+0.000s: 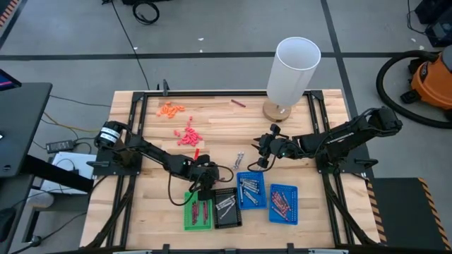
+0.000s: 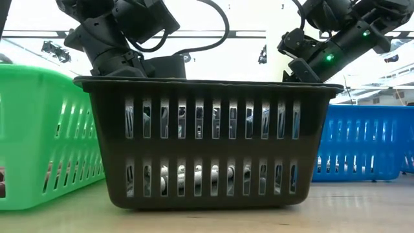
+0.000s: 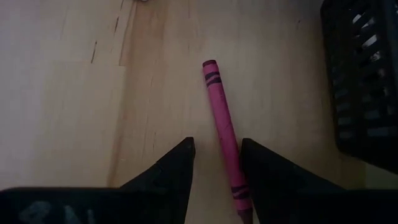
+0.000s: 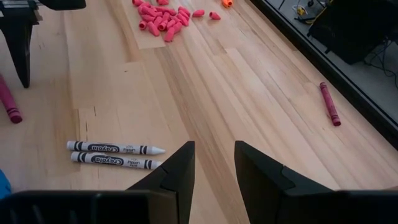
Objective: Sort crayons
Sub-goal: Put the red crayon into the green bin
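The left end effector (image 3: 216,163) hangs low over the desk (image 1: 226,120), its fingers parted narrowly astride one red crayon (image 3: 222,127) that lies flat between the tips, apparently unclamped; the black basket (image 3: 364,81) stands just beside it; the right end effector (image 4: 214,163) hovers with a narrow gap and holds nothing; two silvery crayons (image 4: 115,154) lie side by side near it, one maroon crayon (image 4: 330,104) well apart by the desk's edge; four baskets sit in a row, one green (image 1: 198,214), one black, two blue (image 1: 251,191), with crayons inside.
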{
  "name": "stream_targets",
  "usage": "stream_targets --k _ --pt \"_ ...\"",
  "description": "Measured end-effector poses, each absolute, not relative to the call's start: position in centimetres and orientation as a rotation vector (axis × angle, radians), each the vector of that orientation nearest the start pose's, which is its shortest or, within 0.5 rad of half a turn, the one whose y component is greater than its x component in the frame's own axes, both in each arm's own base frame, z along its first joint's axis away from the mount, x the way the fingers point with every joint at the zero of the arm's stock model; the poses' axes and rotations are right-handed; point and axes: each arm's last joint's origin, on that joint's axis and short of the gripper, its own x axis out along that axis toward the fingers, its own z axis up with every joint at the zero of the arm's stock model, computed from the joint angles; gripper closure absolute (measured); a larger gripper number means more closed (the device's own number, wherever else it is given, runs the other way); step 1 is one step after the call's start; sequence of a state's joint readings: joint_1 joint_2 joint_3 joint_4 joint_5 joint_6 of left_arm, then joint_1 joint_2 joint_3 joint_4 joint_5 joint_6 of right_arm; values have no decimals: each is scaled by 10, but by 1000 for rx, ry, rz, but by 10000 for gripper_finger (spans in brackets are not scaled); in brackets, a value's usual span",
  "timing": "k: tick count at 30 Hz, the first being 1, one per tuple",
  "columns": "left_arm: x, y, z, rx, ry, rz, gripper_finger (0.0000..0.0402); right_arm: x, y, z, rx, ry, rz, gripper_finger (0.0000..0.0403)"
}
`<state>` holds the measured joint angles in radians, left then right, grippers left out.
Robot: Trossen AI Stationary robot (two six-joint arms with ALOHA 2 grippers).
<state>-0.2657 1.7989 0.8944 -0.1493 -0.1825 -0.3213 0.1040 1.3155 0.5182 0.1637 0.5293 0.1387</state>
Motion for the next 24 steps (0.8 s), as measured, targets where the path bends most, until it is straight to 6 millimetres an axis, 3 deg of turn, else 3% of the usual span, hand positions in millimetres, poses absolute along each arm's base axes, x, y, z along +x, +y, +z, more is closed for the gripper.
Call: stream_targets --k 11,24 --pt "312 -79 120 -39 1062 109 254 242 11 171 -66 576 -451 282" --pt "298 -70 138 64 1092 197 254 242 11 171 -66 576 -451 282"
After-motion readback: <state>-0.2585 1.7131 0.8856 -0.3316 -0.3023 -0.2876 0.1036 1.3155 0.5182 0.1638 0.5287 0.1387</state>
